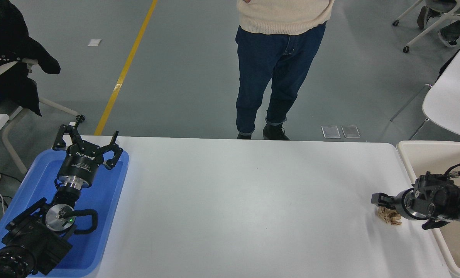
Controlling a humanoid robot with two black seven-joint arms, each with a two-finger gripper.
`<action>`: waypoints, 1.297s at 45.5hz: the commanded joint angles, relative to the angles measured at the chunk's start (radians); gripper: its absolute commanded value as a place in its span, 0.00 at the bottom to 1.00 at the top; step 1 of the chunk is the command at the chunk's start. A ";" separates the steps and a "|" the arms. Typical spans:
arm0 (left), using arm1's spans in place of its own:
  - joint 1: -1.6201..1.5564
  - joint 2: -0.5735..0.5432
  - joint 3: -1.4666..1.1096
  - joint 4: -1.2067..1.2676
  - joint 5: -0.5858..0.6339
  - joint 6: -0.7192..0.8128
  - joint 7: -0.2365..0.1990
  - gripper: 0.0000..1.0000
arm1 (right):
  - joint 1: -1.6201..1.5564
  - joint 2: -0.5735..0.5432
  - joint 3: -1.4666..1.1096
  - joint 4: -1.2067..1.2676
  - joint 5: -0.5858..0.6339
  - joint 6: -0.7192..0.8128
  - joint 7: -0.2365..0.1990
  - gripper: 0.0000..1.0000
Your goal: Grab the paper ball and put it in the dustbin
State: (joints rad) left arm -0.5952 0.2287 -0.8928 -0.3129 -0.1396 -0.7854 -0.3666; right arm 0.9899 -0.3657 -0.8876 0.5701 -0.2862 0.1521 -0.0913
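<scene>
While the right gripper (pixel 384 206) reaches in from the dustbin (pixel 415 154) side of the white table (pixel 245 208), it sits low over the paper ball (pixel 388 217), so that only the wad's lower, near part shows beneath the black body. The ball lies on the table just beside the dustbin's near-left rim, on the table side of that rim and not inside the bin. One black fingertip shows at the ball's far-left side; the other finger is hidden behind the gripper body, so whether the jaws are spread around the paper or already pressed on it cannot be told from this view. The right arm crosses above the dustbin's left rim, with its wrist and cabling over the bin's opening. The cream dustbin stands at the table's right end, with only its left part in view. Far across the table from the dustbin, the left gripper (pixel 87 144) rests parked over a blue tray (pixel 110 216), its fingers spread wide apart and holding nothing. A person (pixel 280 65) in dark jeans and a cream sweater stands on the floor beyond the table's far edge, well apart from the dustbin.
</scene>
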 commanded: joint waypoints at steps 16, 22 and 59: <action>0.000 0.000 0.000 0.000 0.000 0.000 0.000 1.00 | 0.029 -0.058 0.018 0.114 0.105 0.020 -0.007 0.00; -0.002 0.001 0.000 0.000 0.000 0.000 0.000 1.00 | 0.072 -0.093 0.018 0.172 0.107 0.035 -0.008 0.00; -0.002 0.000 0.000 0.000 0.002 0.000 0.003 1.00 | 0.691 -0.254 -0.208 0.550 0.032 0.633 -0.007 0.00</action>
State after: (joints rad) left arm -0.5969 0.2285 -0.8927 -0.3131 -0.1395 -0.7854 -0.3638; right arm 1.4522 -0.5874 -1.0251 1.0011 -0.2454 0.7106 -0.0982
